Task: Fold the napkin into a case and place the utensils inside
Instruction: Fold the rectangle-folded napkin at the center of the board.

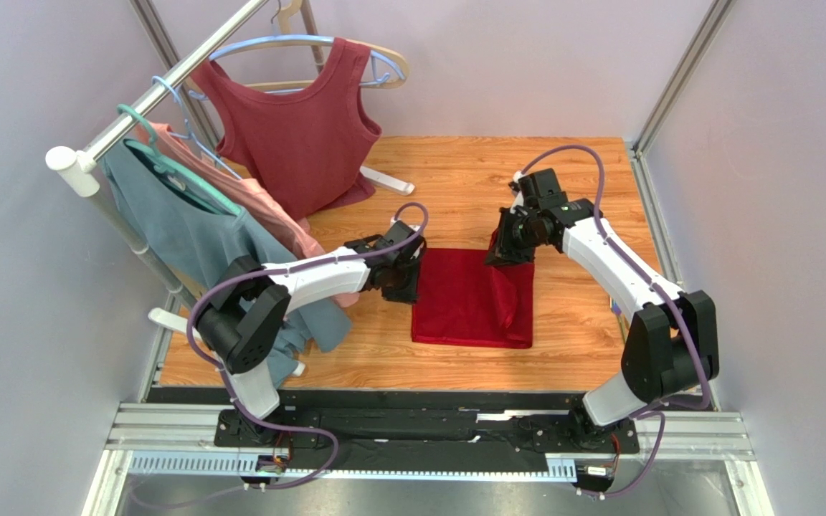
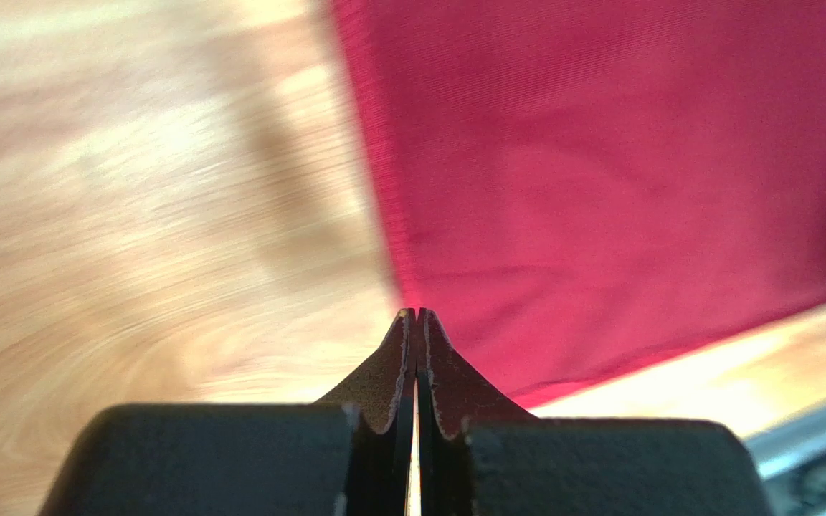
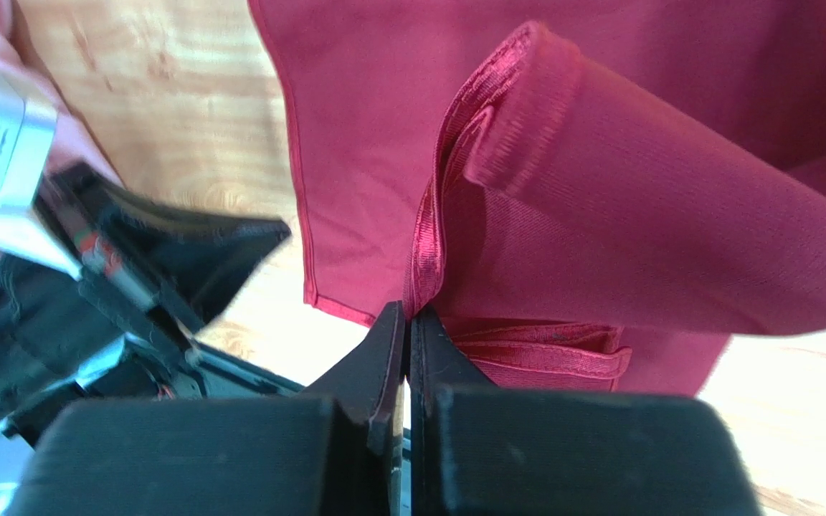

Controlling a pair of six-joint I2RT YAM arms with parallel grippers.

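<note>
Slippage looms, since the right gripper (image 3: pixel 409 314) pinches only the napkin's (image 1: pixel 469 306) raised hem, and the closed left gripper holds no cloth.

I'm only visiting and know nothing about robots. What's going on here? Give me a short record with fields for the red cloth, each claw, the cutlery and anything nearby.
napkin: crimson napkin on the wooden table, one side lifted and folded over
left gripper: left gripper shut, near a corner of the napkin
right gripper: right gripper shut on a raised fold of the napkin
case: not yet formed
utensils: none visible in any view
nearby: maroon tank top and teal shirt on hangers, apart from the napkin
</note>
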